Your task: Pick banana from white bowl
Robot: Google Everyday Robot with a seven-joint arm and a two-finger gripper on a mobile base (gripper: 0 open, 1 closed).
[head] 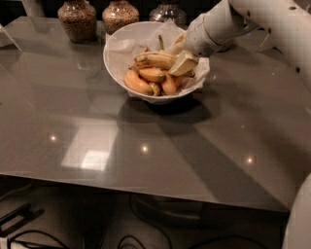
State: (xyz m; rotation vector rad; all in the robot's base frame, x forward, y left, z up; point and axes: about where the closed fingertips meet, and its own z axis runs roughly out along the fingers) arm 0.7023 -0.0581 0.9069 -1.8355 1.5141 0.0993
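The white bowl [116,53], lined with crinkled white paper, stands at the back middle of the grey table. The banana [154,59], long and pale yellow with brown speckles, lies across the top of several shorter orange bananas [138,81] in the bowl. My gripper [180,56] reaches in from the upper right on the white arm [233,22]. It is down inside the bowl at the banana's right end, touching or nearly touching it. That end is partly hidden by the gripper.
Two grain-filled glass jars [77,19] [120,14] and a third glass jar [167,10] stand behind the bowl at the table's far edge. The glossy table [146,146] stretches toward the front edge. Cables lie on the floor below.
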